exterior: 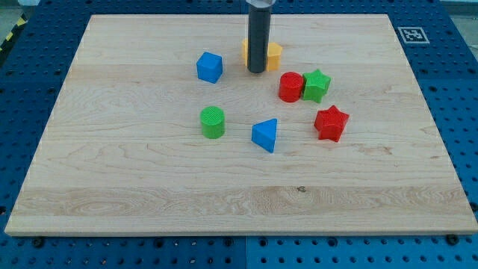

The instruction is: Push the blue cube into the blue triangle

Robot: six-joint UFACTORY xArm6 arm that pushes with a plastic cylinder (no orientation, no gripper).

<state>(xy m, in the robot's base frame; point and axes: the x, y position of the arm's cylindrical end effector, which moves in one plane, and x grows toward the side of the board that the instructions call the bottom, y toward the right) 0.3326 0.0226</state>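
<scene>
The blue cube (210,66) sits on the wooden board (134,172) in the upper middle. The blue triangle (265,135) lies lower and to the right of it, near the board's centre. My tip (256,71) is down on the board to the right of the blue cube, a small gap away, and well above the blue triangle. The rod stands in front of two orange-yellow blocks and hides part of them.
Two orange-yellow blocks (273,54) lie behind the rod. A red cylinder (290,87) touches a green star (317,85) to the right. A red star (331,123) lies right of the blue triangle. A green cylinder (213,122) lies left of it.
</scene>
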